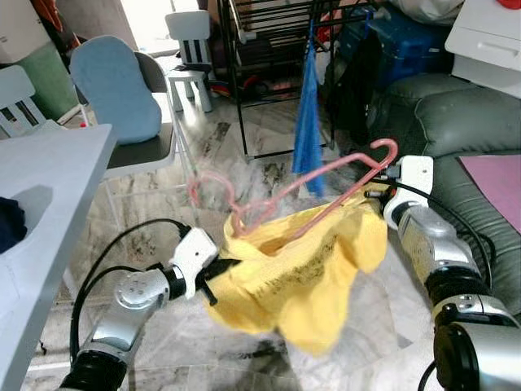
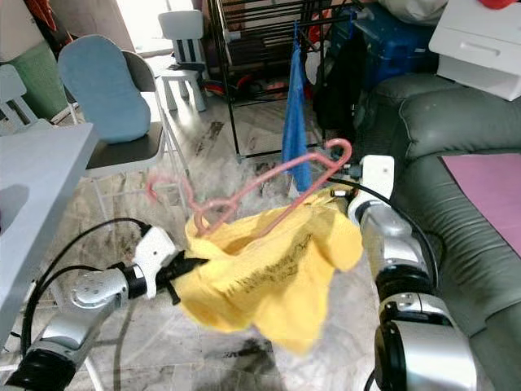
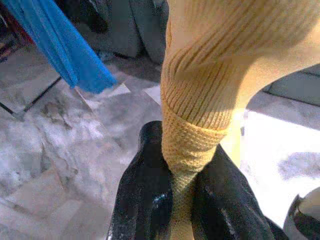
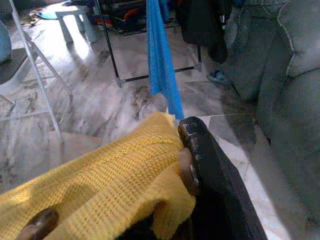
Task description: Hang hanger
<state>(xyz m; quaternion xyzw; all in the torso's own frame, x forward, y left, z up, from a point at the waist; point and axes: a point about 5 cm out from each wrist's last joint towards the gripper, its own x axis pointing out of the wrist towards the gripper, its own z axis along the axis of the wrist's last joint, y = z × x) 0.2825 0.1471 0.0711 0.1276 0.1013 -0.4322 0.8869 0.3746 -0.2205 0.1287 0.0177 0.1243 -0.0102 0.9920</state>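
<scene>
A: We note the yellow garment (image 1: 301, 269) is knitted cloth, ribbed at its edge and matt; the left gripper (image 3: 182, 200) pinching it has glossy black fingers (image 3: 145, 200).

B: We add that the pink hanger (image 1: 313, 191) looks like smooth plastic, the floor (image 1: 228, 155) is polished marbled stone, the sofa (image 1: 456, 122) dull grey-green leather, and the hanging blue cloth (image 1: 308, 122) soft and matt.

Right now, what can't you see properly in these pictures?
- Right hand: head views, the pink hanger partly hides its fingers.
- Pink hanger: its far end is blurred; the sweater covers the lower bar.
- Rack beyond the blue cloth: its top is cut off by the picture edge.
</scene>
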